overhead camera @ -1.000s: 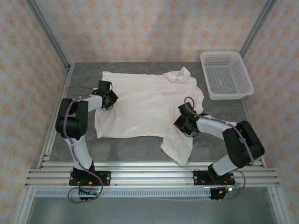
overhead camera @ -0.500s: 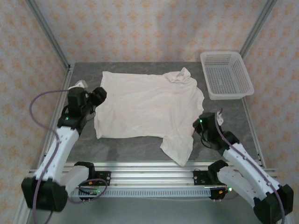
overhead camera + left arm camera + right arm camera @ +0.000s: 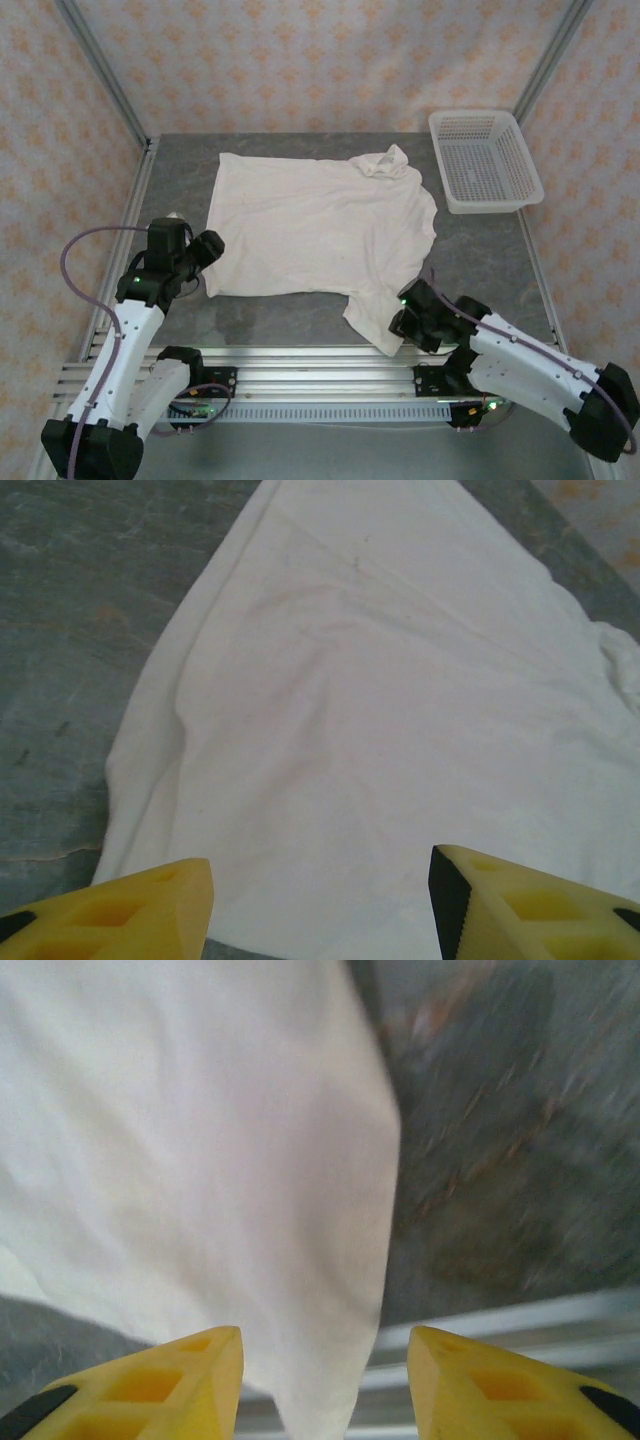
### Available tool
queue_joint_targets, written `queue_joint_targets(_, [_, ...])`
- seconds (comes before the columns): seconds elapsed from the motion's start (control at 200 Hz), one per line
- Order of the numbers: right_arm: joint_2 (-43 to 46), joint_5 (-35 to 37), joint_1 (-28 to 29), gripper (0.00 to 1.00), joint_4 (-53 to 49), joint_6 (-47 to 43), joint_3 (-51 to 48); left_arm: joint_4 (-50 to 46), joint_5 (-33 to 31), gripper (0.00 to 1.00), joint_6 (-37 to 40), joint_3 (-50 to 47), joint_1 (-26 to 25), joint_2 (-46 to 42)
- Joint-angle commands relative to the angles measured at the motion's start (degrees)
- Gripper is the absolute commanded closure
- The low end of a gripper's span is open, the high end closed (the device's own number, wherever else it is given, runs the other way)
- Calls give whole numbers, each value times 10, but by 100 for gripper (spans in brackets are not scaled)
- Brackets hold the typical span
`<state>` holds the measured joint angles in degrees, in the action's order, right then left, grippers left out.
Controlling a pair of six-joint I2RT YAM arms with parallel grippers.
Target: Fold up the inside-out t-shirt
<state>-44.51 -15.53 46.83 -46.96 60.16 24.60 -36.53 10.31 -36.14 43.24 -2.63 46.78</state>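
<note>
The inside-out t-shirt (image 3: 320, 215) lies spread flat on the grey table, cream white, with a bunched sleeve at its far right and a flap (image 3: 380, 320) reaching toward the near rail. My left gripper (image 3: 211, 247) hovers at the shirt's near left corner, its jaws apart and empty. In the left wrist view the t-shirt (image 3: 380, 700) stretches out ahead of the left gripper (image 3: 320, 910). My right gripper (image 3: 400, 320) stands open by the near flap. In the right wrist view, the right gripper (image 3: 325, 1380) is over the t-shirt's flap (image 3: 220, 1160), holding nothing.
A white mesh basket (image 3: 485, 160) stands at the far right corner of the table (image 3: 290, 312). Aluminium rails (image 3: 320, 372) run along the near edge, and frame posts rise at the back corners. Bare grey surface (image 3: 80, 630) lies left of the shirt.
Both grippers have opened, let go of the shirt and pulled back toward the near edge. The left one moved off the left hem and the right one shifted to the near flap.
</note>
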Motion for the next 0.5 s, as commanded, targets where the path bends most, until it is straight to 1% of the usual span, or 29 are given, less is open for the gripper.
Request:
queue_joint_targets(0.0, [-20, -3, 61, 49, 0, 87, -1, -30, -41, 40, -5, 10, -4, 4])
queue_joint_targets(0.075, [-47, 3, 89, 48, 29, 103, 0, -30, -46, 40, -8, 10, -4, 4])
queue_joint_targets(0.18, [-92, 19, 107, 48, 57, 108, 0, -28, -48, 40, -13, 5, -4, 4])
queue_joint_targets(0.245, [-113, 25, 111, 51, 79, 110, -2, -25, -42, 41, -10, 1, -4, 5])
queue_joint_targets(0.275, [-117, 30, 112, 58, 88, 111, -1, -23, -38, 40, -8, 0, -4, 6])
queue_joint_targets(0.33, [-119, 45, 112, 75, 93, 115, 3, -25, -34, 40, -6, -1, -4, 11])
queue_joint_targets(0.425, [-101, 80, 113, 100, 71, 120, 17, -37, -30, 40, -4, 5, -4, 34])
queue_joint_targets(0.495, [-65, 106, 113, 100, 46, 114, 40, -44, -29, 40, -6, 8, -4, 57])
